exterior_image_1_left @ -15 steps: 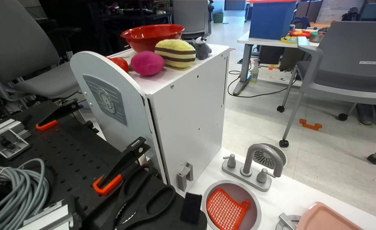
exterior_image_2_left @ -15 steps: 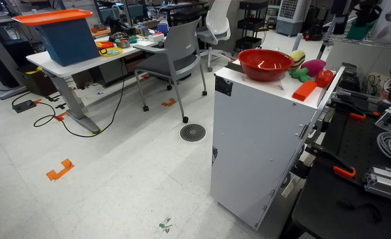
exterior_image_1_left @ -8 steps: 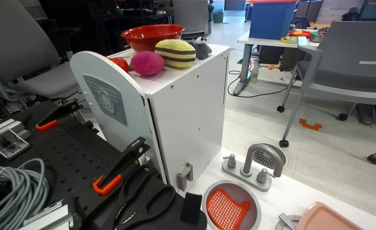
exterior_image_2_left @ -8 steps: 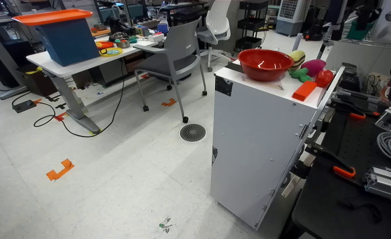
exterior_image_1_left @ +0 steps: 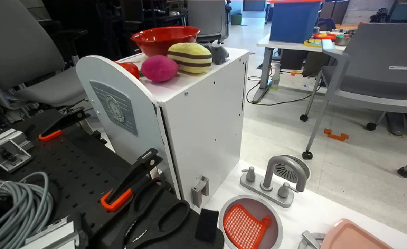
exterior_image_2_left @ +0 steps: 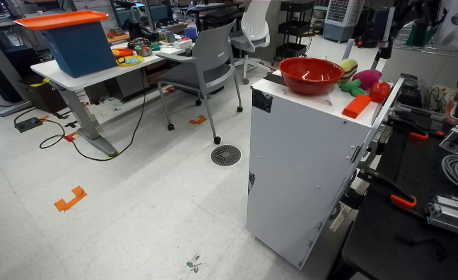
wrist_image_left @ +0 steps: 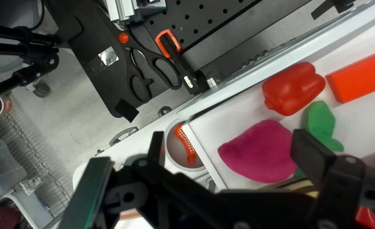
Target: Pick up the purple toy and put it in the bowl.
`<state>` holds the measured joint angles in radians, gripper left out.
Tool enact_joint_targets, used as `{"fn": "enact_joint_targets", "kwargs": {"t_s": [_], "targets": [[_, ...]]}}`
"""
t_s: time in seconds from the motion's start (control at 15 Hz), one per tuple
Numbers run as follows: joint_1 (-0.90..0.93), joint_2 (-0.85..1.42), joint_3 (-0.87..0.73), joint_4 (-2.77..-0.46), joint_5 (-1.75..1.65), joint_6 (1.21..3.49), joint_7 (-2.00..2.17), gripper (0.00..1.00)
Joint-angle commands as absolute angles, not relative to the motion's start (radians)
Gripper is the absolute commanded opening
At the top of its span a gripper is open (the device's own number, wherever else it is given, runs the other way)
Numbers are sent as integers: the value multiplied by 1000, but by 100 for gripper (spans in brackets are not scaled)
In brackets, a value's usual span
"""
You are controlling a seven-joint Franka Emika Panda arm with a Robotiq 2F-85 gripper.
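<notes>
Purple toy [wrist_image_left: 260, 153]: 3 views; gripper [wrist_image_left: 229, 147] seen parted: wrist only.

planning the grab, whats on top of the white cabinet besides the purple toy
A red bowl, a yellow striped toy, a red pepper, a green piece, a red-orange block and a small grey toy. The cabinet top directly beneath them is covered.
</notes>
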<state>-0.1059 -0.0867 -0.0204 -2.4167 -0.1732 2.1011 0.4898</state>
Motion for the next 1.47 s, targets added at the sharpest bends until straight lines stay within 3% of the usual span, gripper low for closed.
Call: {"fn": "enact_joint_targets", "kwargs": {"t_s": [0.0, 0.6, 1.4], "targets": [[-103, -62, -30, -2422, -214, 2144, 512, 100], [-92, -65, -42, -2487, -86, 2420, 329, 100], [-93, -26, -47, -2507, 28, 2412, 168, 100]]}}
